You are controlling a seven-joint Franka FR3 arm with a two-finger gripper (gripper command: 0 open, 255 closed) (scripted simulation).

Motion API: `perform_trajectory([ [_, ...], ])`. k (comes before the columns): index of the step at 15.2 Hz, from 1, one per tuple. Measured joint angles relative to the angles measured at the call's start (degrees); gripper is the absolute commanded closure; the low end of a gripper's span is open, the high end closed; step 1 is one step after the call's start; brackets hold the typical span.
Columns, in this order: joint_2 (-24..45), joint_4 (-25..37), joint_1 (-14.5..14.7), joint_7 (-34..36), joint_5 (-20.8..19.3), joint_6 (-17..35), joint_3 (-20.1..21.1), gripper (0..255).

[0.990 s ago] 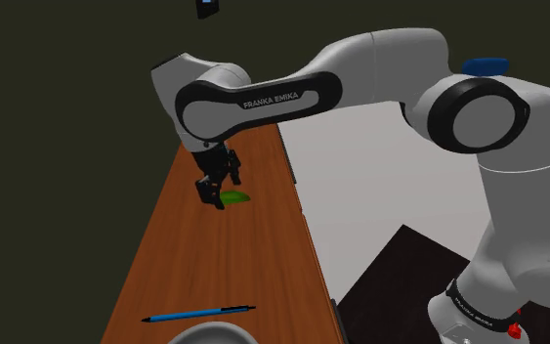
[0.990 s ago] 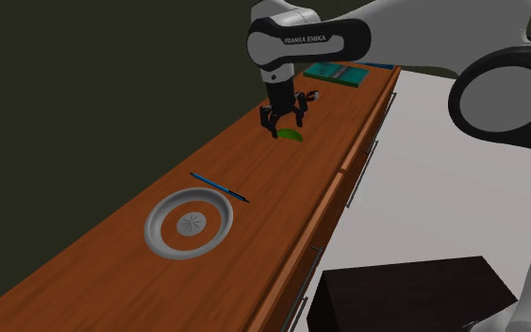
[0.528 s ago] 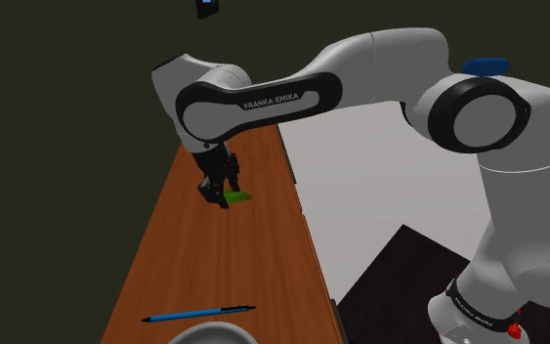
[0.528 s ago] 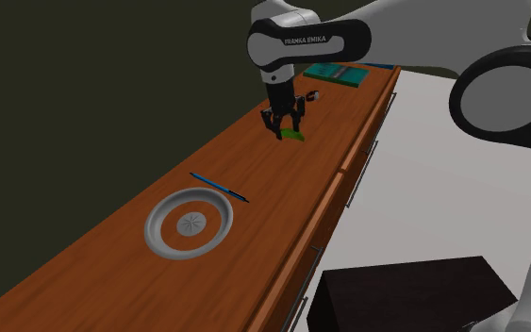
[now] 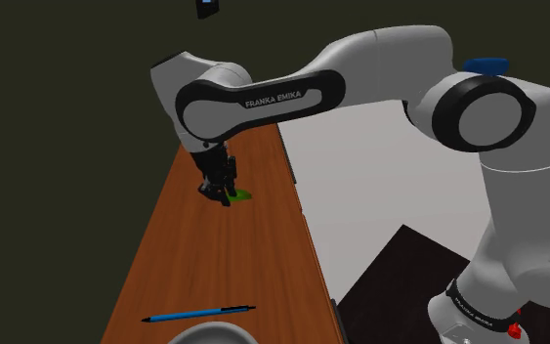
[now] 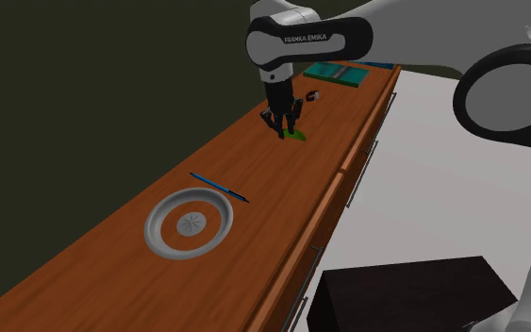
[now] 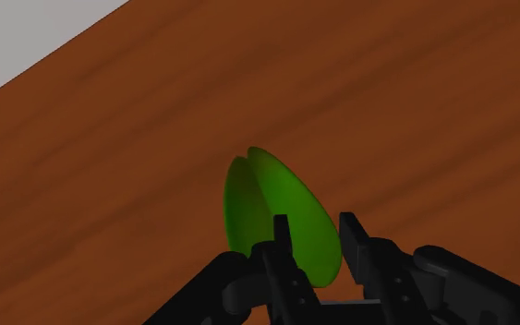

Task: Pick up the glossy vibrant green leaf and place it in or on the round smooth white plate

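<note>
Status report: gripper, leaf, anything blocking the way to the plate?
Gripper shut on leaf. Leaf low on table, not lifted yet. Pen lies flat between leaf and plate.

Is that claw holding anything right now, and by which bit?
The gripper clasps the green leaf by its near end, with the leaf down at the wooden tabletop.

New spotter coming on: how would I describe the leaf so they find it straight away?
Look along the long wooden counter toward its end with the teal book. There, clasped by the black gripper, lies the leaf. It is the one bright green thing, small and oval, unlike the thin blue pen and round plate farther along.
</note>
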Motion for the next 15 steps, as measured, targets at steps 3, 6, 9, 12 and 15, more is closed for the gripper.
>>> perform_trajectory([
  [3, 0.6, 1.9, 0.2, -0.1, -0.2, -1.6, -0.2, 255],
  [6, 0.7, 3.9, 0.4, -0.4, -0.2, -3.7, -0.3, 255],
  [9, 1.1, 6.8, 0.8, -0.6, -0.3, -6.3, -0.3, 255],
  [12, 1.8, 10.3, 1.3, -0.9, -0.5, -9.0, -0.4, 255],
  [15, 2.0, 11.4, 1.5, -1.0, -0.6, -9.9, -0.4, 0],
])
